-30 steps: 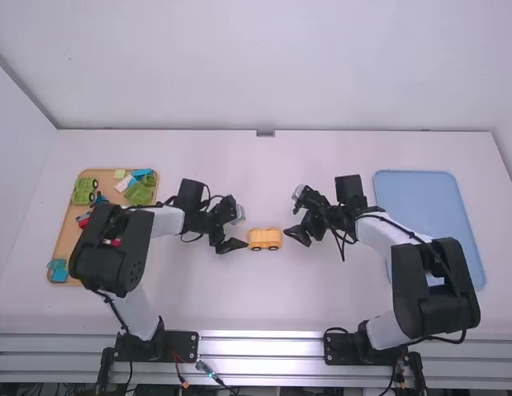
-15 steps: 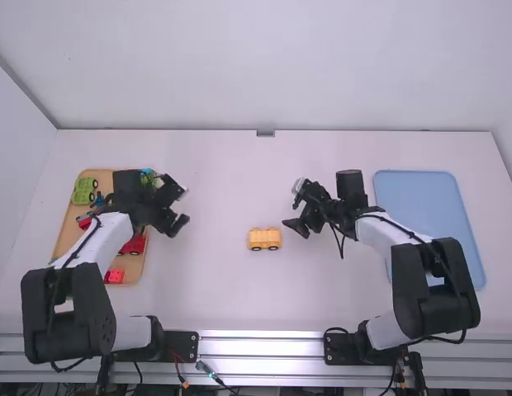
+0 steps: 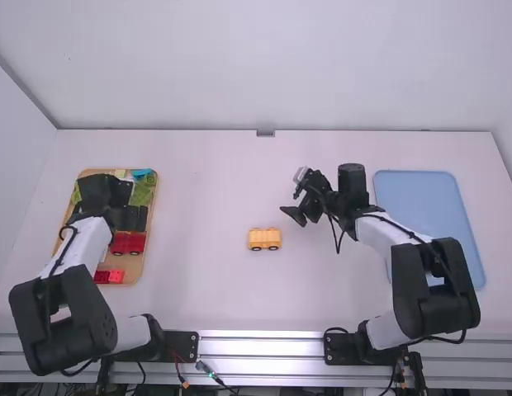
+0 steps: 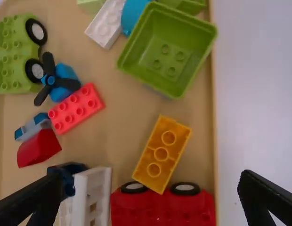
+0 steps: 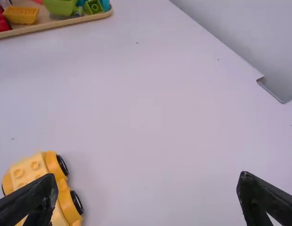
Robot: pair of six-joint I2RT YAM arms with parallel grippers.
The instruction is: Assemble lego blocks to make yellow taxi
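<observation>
So, the left pincer [image 3: 132, 218] is open above a yellow plastic brick [image 4: 161, 154] (right pincer [image 3: 290, 202] open too).

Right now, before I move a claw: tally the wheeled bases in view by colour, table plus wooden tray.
Yellow wheeled base: 1
Red wheeled base: 1
Green wheeled base: 1
Total: 3
</observation>
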